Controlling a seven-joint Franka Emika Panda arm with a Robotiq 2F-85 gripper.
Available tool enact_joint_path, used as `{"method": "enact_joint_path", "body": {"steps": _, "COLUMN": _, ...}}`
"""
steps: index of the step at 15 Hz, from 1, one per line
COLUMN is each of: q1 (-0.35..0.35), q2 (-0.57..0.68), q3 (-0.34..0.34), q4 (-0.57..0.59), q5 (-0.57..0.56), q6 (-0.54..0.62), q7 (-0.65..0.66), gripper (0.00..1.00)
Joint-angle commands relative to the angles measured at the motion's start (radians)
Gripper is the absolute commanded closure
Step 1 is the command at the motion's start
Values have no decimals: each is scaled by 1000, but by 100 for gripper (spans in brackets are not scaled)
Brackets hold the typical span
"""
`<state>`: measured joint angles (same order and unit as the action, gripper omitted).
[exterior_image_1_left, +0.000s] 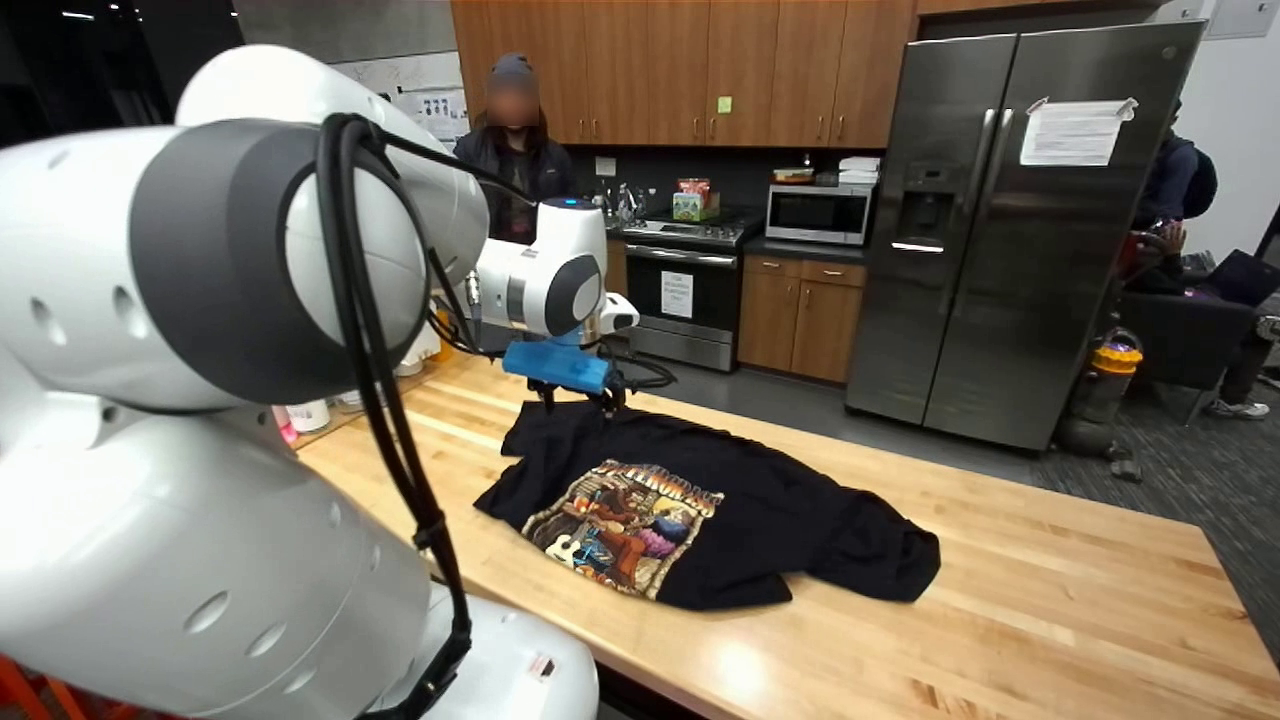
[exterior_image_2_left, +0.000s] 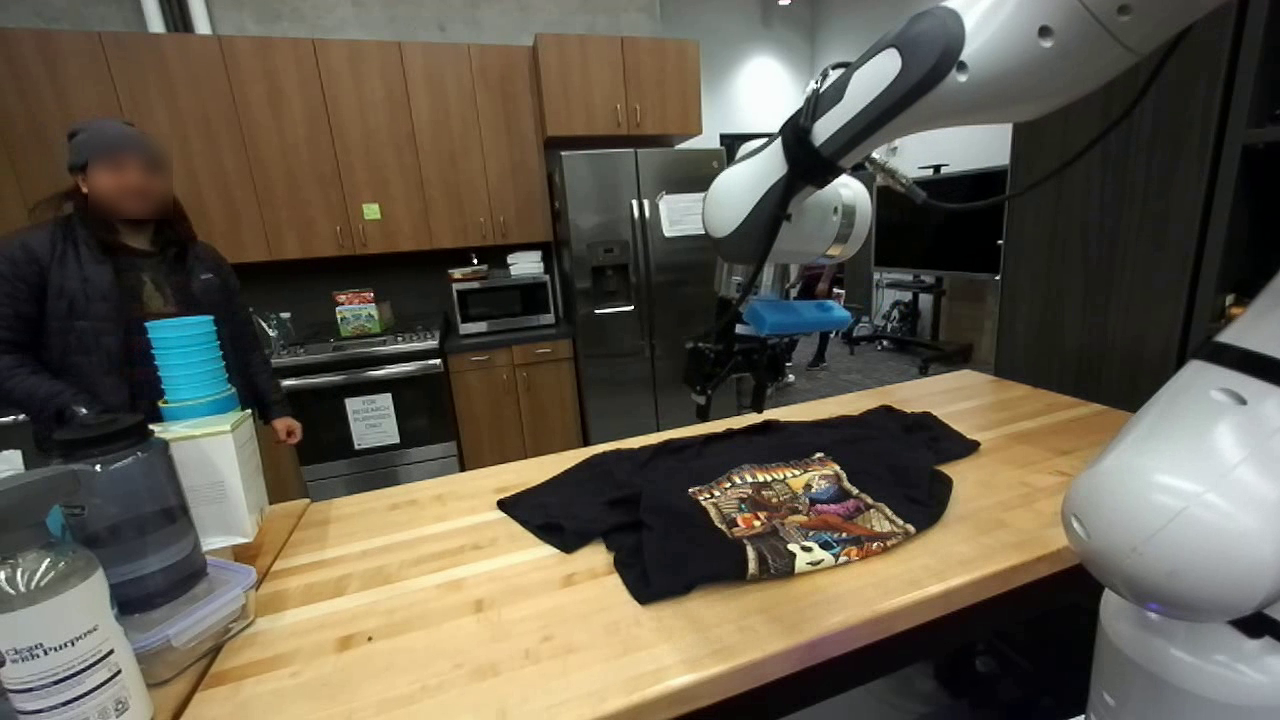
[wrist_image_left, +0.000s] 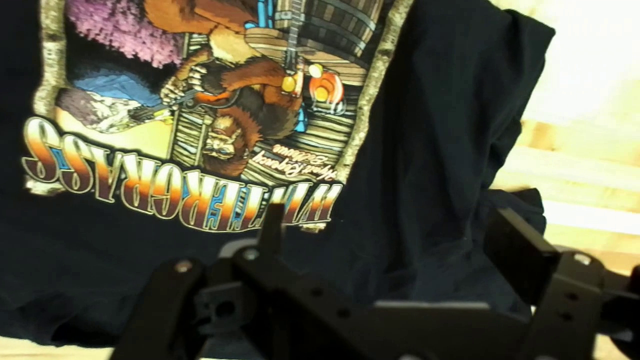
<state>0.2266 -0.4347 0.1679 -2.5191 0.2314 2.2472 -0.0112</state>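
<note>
Lettering (wrist_image_left: 150, 187) in orange-and-white capitals spells WINTERGRASS across the black fabric T-shirt (exterior_image_1_left: 770, 500), partly hidden in the wrist view by the black two-fingered gripper (wrist_image_left: 387, 209). Smaller pale script (wrist_image_left: 295, 162) reads Hyatt Regency, with a second line that looks like Bellevue. The T-shirt lies spread, picture side up, on the pale wooden tabletop (exterior_image_2_left: 420, 600); the gripper hangs just above it, its jaws spread wide. In an exterior view, a white paper sign (exterior_image_2_left: 372, 420) on the black-and-steel oven (exterior_image_2_left: 322, 412) says FOR RESEARCH PURPOSES ONLY, and a clear plastic bottle (exterior_image_2_left: 45, 578) bears the words Clean with Purpose. A white sheet (exterior_image_1_left: 1077, 132) on the dark steel refrigerator (exterior_image_1_left: 1060, 280) carries unreadable print.
</note>
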Motion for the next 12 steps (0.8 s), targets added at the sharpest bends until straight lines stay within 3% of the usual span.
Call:
{"method": "enact_joint_path", "body": {"steps": 1, "q1": 31, "q2": 9, "q3": 38, "q4": 10, "q5": 41, "q6": 40, "q7": 79, "gripper": 0}}
{"method": "enact_joint_path", "body": {"steps": 7, "q1": 64, "q2": 55, "q3": 131, "q4": 46, "q5": 59, "q6": 154, "q7": 241, "gripper": 0}}
{"method": "enact_joint_path", "body": {"steps": 12, "q1": 38, "q2": 145, "q3": 189, "q4": 113, "q5": 6, "q6": 222, "q7": 390, "gripper": 0}}
